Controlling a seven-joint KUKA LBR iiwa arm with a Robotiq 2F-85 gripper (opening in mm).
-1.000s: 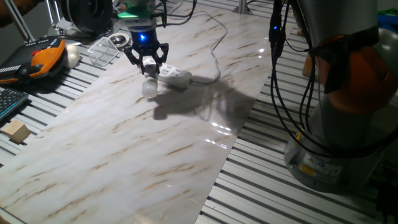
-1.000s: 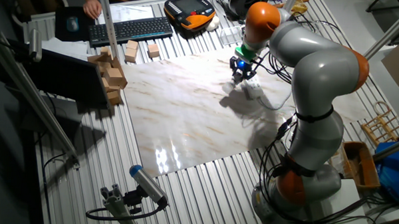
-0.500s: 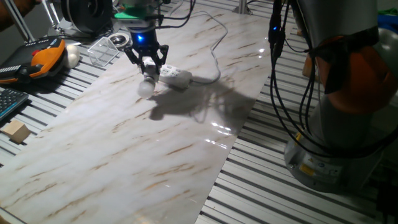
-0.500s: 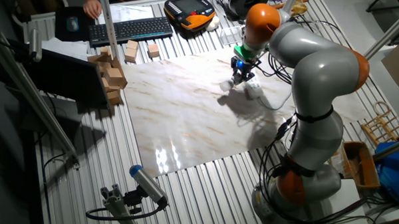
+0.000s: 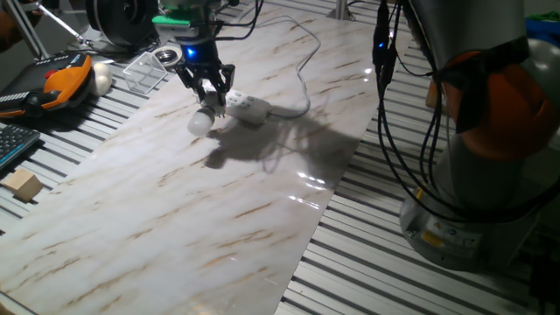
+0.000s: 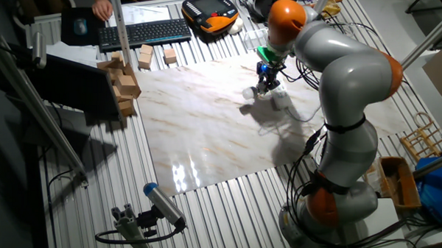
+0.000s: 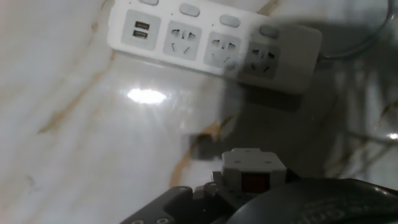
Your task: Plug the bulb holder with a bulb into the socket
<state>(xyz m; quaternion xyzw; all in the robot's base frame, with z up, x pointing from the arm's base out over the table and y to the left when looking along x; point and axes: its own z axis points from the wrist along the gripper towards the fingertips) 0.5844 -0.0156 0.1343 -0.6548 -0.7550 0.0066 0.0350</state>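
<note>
My gripper (image 5: 208, 90) is shut on the small white bulb holder (image 5: 211, 101) and holds it just above the marble board, left of the socket. The bulb (image 5: 200, 122) hangs from the holder's lower end, down and to the left. The socket (image 5: 246, 107) is a long white power strip that lies flat, with its cable (image 5: 302, 79) running to the far edge. In the other fixed view my gripper (image 6: 266, 80) hovers beside the strip (image 6: 281, 97). The hand view shows the holder's end with its red mark (image 7: 252, 175) below the strip's row of outlets (image 7: 212, 45). The bulb is hidden there.
An orange teach pendant (image 5: 58, 80), a white egg-like ball (image 5: 102, 79) and a clear plastic box (image 5: 149, 67) lie left of the board. A keyboard (image 6: 144, 32) and wooden blocks (image 6: 124, 82) sit further off. The arm's base (image 5: 477, 131) stands on the right.
My gripper has turned a little in place with the holder and bulb in it. The strip has not moved.
</note>
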